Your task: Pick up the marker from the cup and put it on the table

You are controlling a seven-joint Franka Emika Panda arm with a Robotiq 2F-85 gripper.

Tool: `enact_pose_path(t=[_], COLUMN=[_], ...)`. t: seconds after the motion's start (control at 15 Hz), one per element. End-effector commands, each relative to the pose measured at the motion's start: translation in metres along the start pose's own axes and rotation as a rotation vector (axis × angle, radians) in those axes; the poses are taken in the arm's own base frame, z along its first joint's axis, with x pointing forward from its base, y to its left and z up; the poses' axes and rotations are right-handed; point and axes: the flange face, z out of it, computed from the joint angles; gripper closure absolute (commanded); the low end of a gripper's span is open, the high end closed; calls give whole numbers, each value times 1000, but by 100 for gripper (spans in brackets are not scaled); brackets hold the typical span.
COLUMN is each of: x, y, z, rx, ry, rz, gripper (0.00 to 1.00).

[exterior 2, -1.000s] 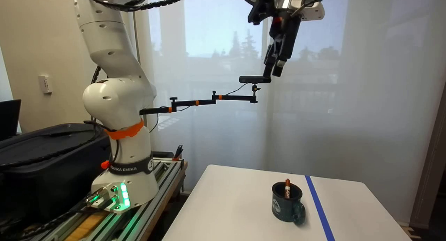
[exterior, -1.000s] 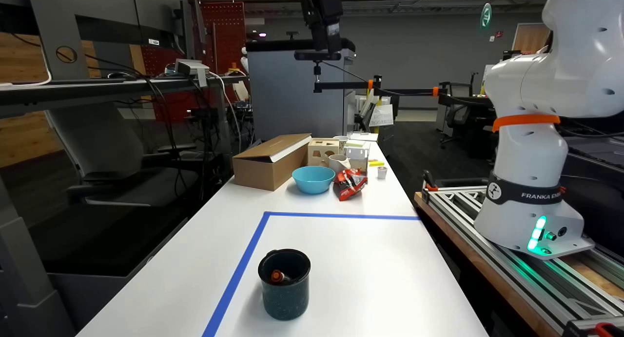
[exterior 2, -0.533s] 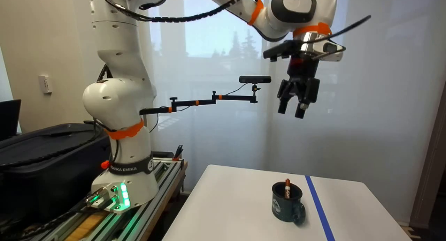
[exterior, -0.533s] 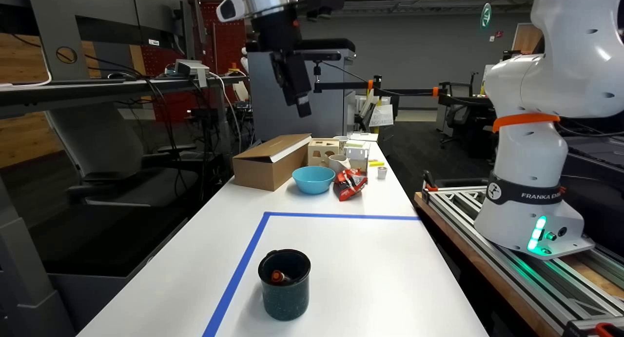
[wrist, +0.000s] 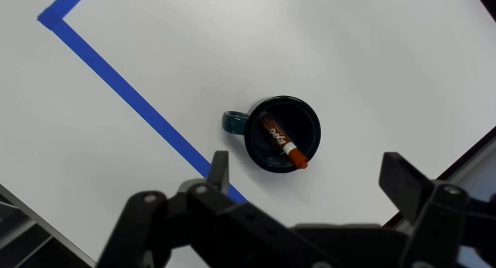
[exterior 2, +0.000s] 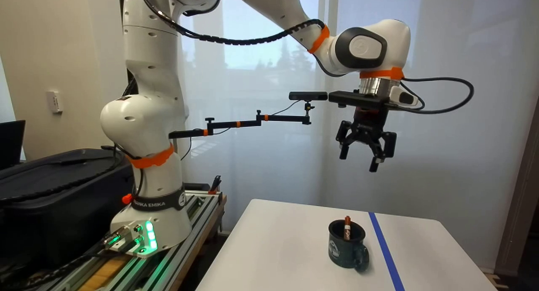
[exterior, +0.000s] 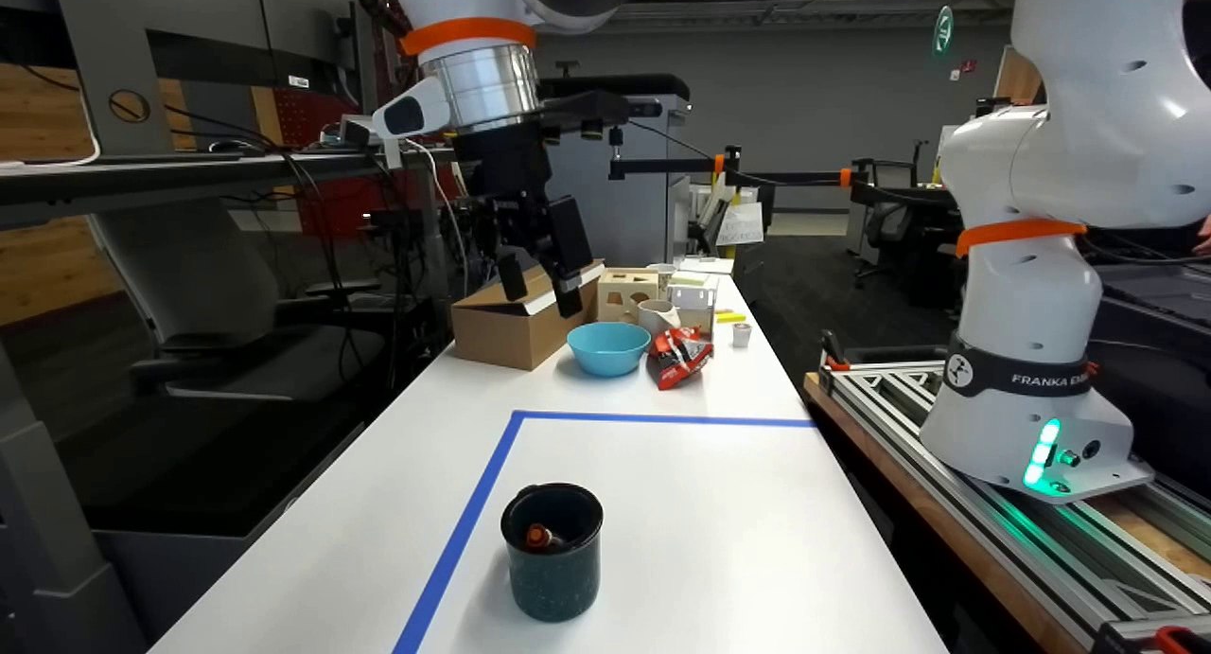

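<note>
The marker (exterior 2: 347, 230) is reddish-orange with a white band. It leans in the dark cup, its cap end at the rim. It also shows in an exterior view (exterior: 539, 537) and in the wrist view (wrist: 279, 138). The cup (exterior 2: 343, 257) stands upright on the white table (exterior 2: 273, 257); it shows in an exterior view (exterior: 555, 583) and in the wrist view (wrist: 306, 120), handle at left. My gripper (exterior 2: 358, 160) is open and empty, pointing down well above the cup. It also shows in an exterior view (exterior: 540, 287). In the wrist view (wrist: 305, 167) its fingers are wide apart.
Blue tape (exterior: 473, 503) marks a rectangle on the table; the cup stands inside it. Farther along the table are a light-blue bowl (exterior: 607, 351), a cardboard box (exterior: 516, 332), a red bag (exterior: 679, 359) and a mug (exterior: 655, 317). A camera arm (exterior 2: 280, 118) reaches out beside my gripper.
My gripper has come down from high up toward the cup's height, and its fingers have stayed wide apart. The cup and marker have not moved.
</note>
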Motion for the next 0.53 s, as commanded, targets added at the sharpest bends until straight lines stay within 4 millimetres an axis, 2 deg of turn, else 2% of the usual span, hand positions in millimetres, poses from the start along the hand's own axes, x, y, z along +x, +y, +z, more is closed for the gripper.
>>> enact_pose_path(t=[0.0, 0.07, 0.13, 0.2, 0.33, 0.47], x=[-15, -19, -28, -18, -30, -29], y=[19, 27, 42, 24, 41, 43], z=[15, 22, 21, 19, 26, 30], rx=[63, 84, 161, 83, 128, 135], ry=[37, 45, 20, 7, 5, 21], rz=[-181, -223, -246, -186, -219, -233], gripper=[0, 0, 0, 0, 0, 0])
